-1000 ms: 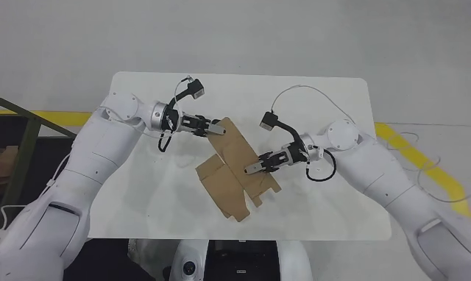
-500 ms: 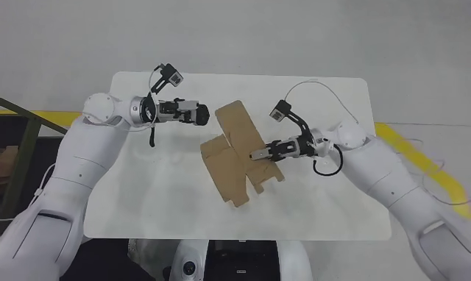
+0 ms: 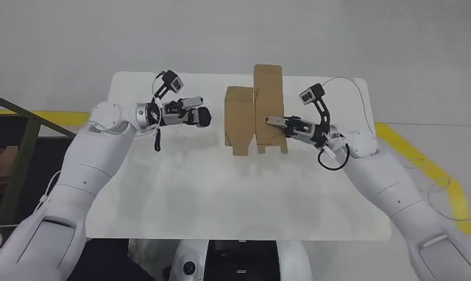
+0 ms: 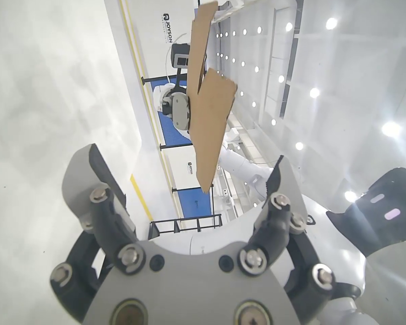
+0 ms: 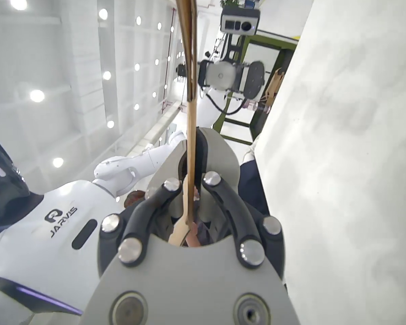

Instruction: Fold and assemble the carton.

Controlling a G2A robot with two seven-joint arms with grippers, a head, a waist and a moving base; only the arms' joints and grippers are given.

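**Holding a flat carton up by one panel**

Pinching the carton (image 3: pixel 254 113) between closed fingers, the right gripper (image 5: pixel 192 147) has the board's thin edge sunk deep between its grey, rounded pads. The carton is plain brown corrugated card, still flat. In the top view it shows two tall rectangular panels side by side, the right one set higher, with short notched flaps along the lower edge. It is held clear of the table (image 3: pixel 184 200), over the far middle, with its broad face turned up toward the top camera. In the right wrist view it narrows to a slim strip, with two layers showing at the far end.

The left gripper (image 4: pixel 186 153) is near the carton's left edge and apart from it. Its dark-lined metal fingers are spread wide and hold nothing.

The table is white and matt, with rounded corners and a faintly mottled surface. A thin white cable (image 3: pixel 331 82) loops above the right arm. A yellow line (image 3: pixel 412 145) crosses the grey floor to the right.
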